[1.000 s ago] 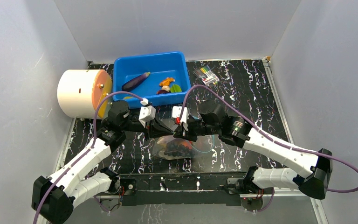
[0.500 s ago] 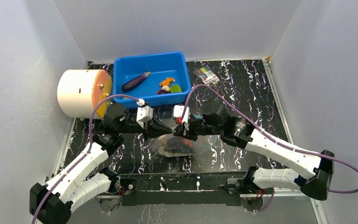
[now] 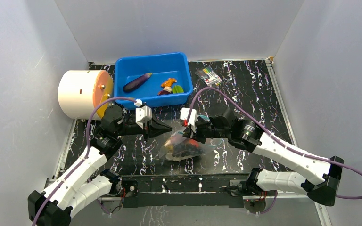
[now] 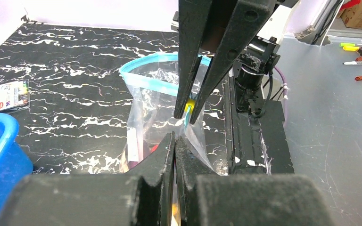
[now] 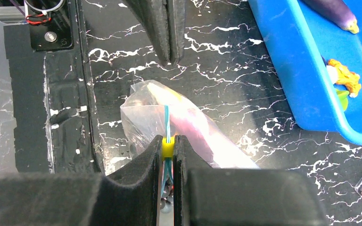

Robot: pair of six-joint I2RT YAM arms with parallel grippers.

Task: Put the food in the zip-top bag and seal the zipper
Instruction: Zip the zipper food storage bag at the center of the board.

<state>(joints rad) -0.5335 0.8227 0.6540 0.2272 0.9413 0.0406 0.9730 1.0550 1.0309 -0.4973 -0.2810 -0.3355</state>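
The clear zip-top bag (image 3: 185, 147) lies on the black table with dark grapes (image 3: 185, 150) and other food inside. My right gripper (image 3: 187, 136) is shut on the teal zipper (image 5: 167, 120) at its yellow slider (image 5: 168, 147), and lifts that edge. In the left wrist view the bag's mouth (image 4: 143, 80) bows open beyond the slider (image 4: 189, 106). My left gripper (image 3: 168, 128) is shut and empty, just left of the bag and apart from it; it also shows in the right wrist view (image 5: 169, 60). A purple eggplant (image 3: 137, 81), an orange piece (image 3: 168, 82) and a green slice (image 3: 177, 88) lie in the blue bin.
The blue bin (image 3: 122, 70) stands at the back centre. A white cylinder with an orange face (image 3: 78, 93) lies at the left. A clear packet of markers (image 3: 208, 75) lies right of the bin. The arm bases' black rail (image 3: 193, 181) runs along the near edge.
My left gripper has drawn back to the left, off the bag. My right gripper has moved right along the bag's top edge, and the bag has shifted slightly right.
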